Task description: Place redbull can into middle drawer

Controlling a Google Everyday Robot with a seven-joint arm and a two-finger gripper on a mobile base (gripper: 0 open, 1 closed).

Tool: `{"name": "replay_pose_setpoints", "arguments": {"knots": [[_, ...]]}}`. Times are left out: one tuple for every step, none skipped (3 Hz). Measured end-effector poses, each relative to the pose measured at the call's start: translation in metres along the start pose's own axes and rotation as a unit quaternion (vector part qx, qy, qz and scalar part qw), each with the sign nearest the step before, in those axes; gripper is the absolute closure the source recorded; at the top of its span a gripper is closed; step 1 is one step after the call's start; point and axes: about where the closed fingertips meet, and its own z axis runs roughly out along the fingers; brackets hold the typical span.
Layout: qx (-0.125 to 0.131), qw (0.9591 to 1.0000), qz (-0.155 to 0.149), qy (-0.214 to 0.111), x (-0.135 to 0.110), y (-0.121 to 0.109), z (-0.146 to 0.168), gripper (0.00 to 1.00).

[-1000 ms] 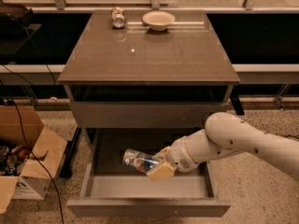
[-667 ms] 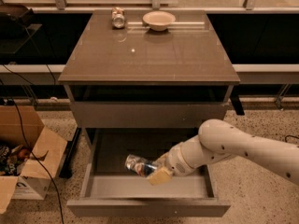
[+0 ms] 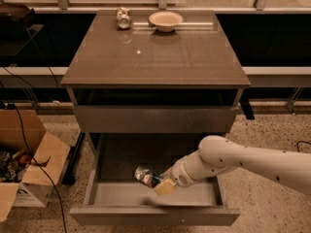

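Observation:
The middle drawer (image 3: 154,214) is pulled open below the cabinet, its grey floor showing. My gripper (image 3: 160,183) reaches into it from the right and is shut on the redbull can (image 3: 146,177), a slim silver and blue can held lying on its side. The can hangs low over the drawer floor near its middle. I cannot tell whether it touches the floor.
On the cabinet top (image 3: 155,52) stand a silver-and-reddish can (image 3: 123,18) and a pale bowl (image 3: 165,20) at the back. The closed upper drawer front (image 3: 153,118) is above the open one. An open cardboard box (image 3: 29,164) sits on the floor to the left.
My gripper with the can has moved lower and a little to the left inside the open drawer.

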Motion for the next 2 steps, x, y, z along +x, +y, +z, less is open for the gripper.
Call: {"name": "replay_pose_setpoints", "arguments": {"knots": [[-0.002, 0.9988, 0.048, 0.013, 0.035, -0.044, 0.042, 0.73], [-0.009, 0.9963, 0.084, 0.014, 0.06, -0.066, 0.066, 0.5]]}}
